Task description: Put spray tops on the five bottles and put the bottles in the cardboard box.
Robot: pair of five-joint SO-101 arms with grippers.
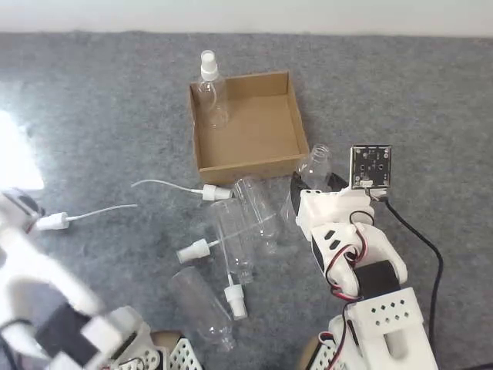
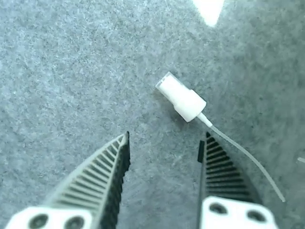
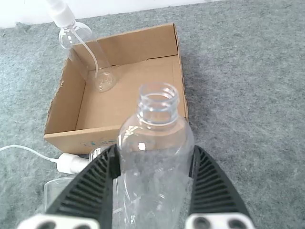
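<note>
Right hand (image 3: 154, 149) around bottle (image 3: 155, 129), box (image 3: 82, 136) beyond

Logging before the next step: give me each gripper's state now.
Left gripper: open, by a spray top.
Right gripper: closed on an uncapped bottle.

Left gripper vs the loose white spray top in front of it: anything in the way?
Nothing visible. Only bare grey felt mat lies between the open left gripper and the white plastic spray top. Its thin dip tube trails beside one finger, not across the gap.
</note>
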